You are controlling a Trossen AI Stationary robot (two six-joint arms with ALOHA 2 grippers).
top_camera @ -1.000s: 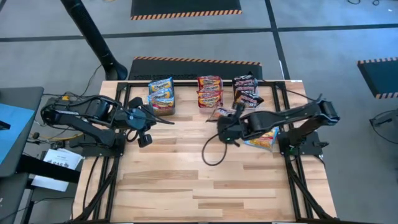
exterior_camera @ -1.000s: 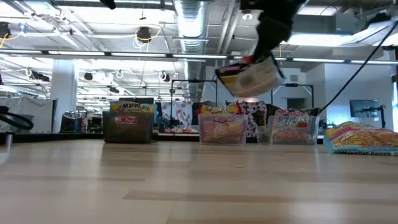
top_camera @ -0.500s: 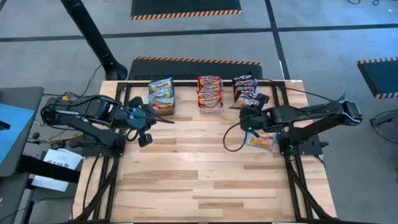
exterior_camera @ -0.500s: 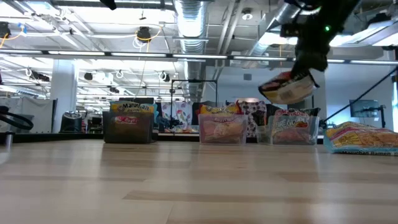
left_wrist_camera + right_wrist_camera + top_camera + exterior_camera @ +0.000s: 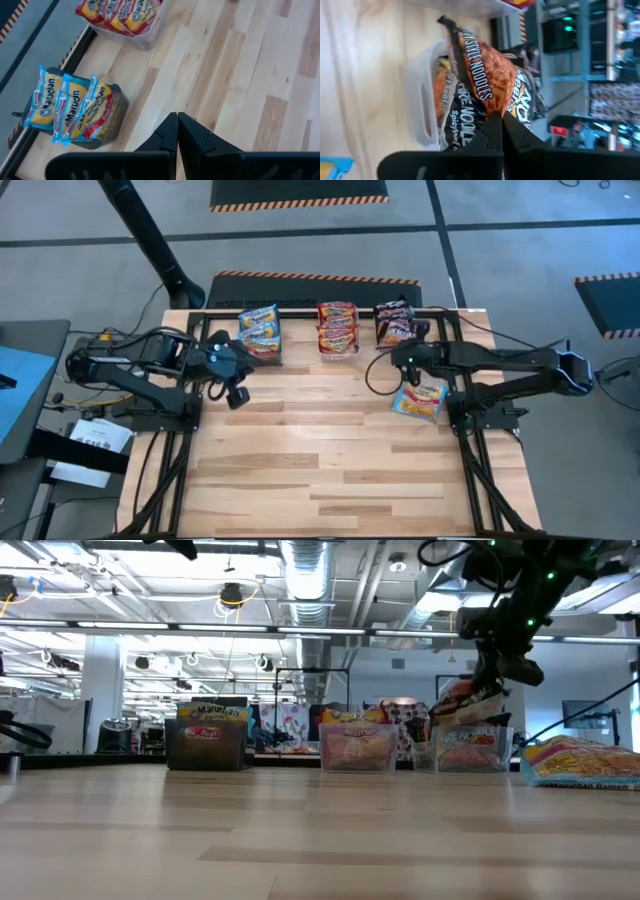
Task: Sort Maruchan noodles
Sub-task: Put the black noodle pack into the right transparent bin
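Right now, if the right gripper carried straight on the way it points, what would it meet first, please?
Most likely the black packets standing in the clear bin. The right gripper is shut on one of them and points straight at that bin, just ahead of its fingertips, though depth is hard to judge.

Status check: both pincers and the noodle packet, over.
Right pincer shut on black/red packet, above clear bin. Left pincer shut, empty. Nothing in the way.

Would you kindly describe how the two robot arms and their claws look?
Both the left arm and right arm are dark, jointed and slim. A black cable loops beside the right one, which shows small green lights. The left claw and right claw have flat, black, tapering fingers.
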